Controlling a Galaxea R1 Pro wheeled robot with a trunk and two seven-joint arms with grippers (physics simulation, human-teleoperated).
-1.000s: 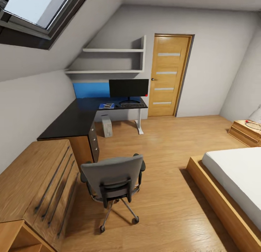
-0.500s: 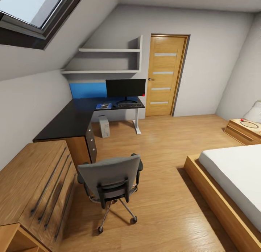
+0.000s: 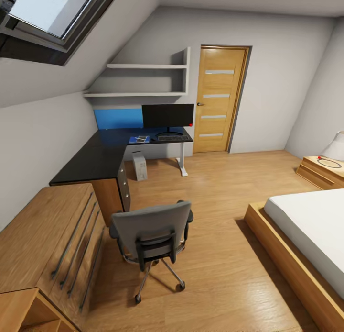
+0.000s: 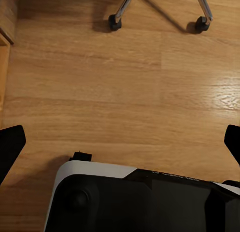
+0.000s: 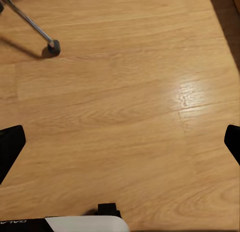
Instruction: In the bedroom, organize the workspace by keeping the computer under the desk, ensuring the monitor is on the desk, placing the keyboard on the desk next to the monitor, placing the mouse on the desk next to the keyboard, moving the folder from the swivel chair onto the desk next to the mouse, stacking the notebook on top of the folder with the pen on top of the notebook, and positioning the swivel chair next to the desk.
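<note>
Both arms hang low, pointing at bare floor. My left gripper (image 4: 120, 142) has its fingers spread wide with nothing between them; the right gripper (image 5: 120, 142) is the same, apart and empty. Ahead of the left gripper sit two chair castors (image 4: 115, 22) on chrome spokes; one more castor (image 5: 53, 46) lies ahead of the right. The chair (image 3: 152, 232) stands with its back toward me, well short of the desk (image 3: 95, 157), so it is likely the last item to set. Main risk: driving forward would run my base or the low arms into the castors and send the chair rolling off at an angle, possibly against the drawer unit (image 3: 123, 184). Left of the chair the wooden shelving (image 3: 43, 241) crowds close, leaving a narrow lane and little room to swing the left arm. On the far desk top I judge the folder (image 3: 140, 139), with something small on it, then the keyboard (image 3: 173, 138), monitor (image 3: 167, 116) behind, and computer (image 3: 140, 166) on the floor beneath; mouse and pen are too small to tell. To the right the floor (image 3: 224, 188) opens wide up to the bed frame (image 3: 286, 270), whose edge bounds that side. That is the freer approach.
</note>
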